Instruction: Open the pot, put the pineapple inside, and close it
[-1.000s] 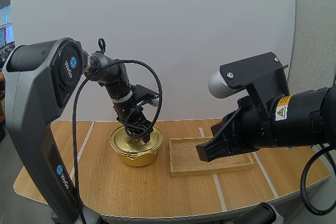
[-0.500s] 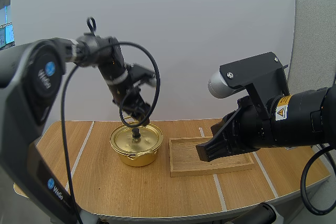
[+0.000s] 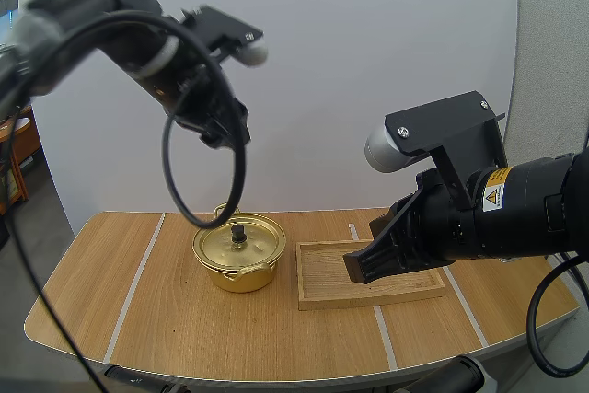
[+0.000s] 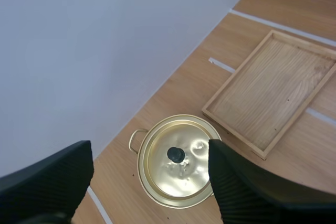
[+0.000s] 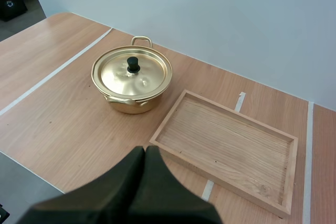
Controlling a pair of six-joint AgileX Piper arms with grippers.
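A golden pot [image 3: 239, 253] stands on the table with its lid [image 3: 238, 240] on and a black knob [image 3: 238, 231] on top. My left gripper [image 3: 219, 131] hangs high above the pot and is open, holding nothing. From the left wrist view its two fingers [image 4: 52, 182] stand wide apart, with the pot [image 4: 178, 161] far below between them. My right gripper [image 3: 361, 267] hovers shut over the front of the wooden tray [image 3: 331, 283]. In the right wrist view its fingers [image 5: 142, 182] lie together as one wedge, near the tray [image 5: 226, 145] and the pot [image 5: 131, 77].
The tray [image 4: 270, 93] lies just right of the pot and has nothing in it. Pale tape lines [image 3: 138, 273] run across the wooden table. A white wall rises behind the table's far edge.
My left gripper has risen from the lid's knob, up and slightly left, well above the pot. The lid stays on the pot. The right arm has not moved.
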